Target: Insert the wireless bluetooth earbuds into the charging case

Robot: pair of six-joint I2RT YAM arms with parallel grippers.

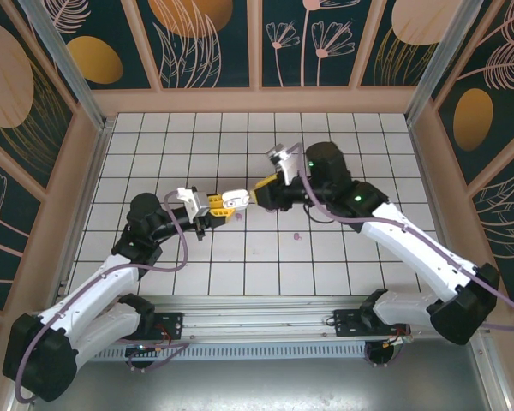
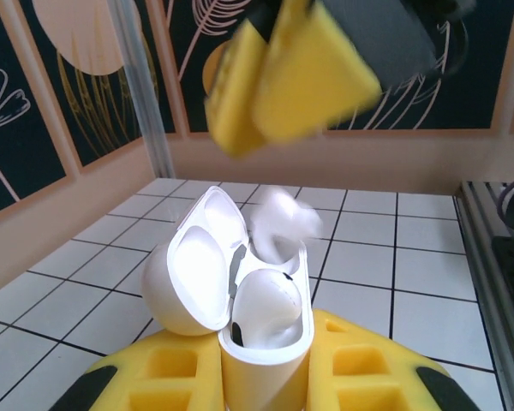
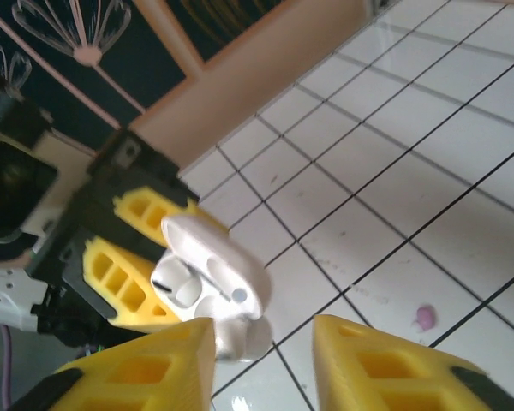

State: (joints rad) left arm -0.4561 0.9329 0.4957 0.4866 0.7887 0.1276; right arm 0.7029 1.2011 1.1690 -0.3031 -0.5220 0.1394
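White case (image 2: 265, 347) sits clamped in your left gripper (image 2: 265, 381), lid open, one bud (image 2: 265, 304) seated. The second bud (image 2: 283, 218) is at the free socket. Your right gripper (image 3: 264, 351) has its jaws apart, so line up the stem and press gently.

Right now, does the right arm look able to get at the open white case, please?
Probably yes: the right gripper is close by the open white case, which the left gripper holds with its lid swung aside.
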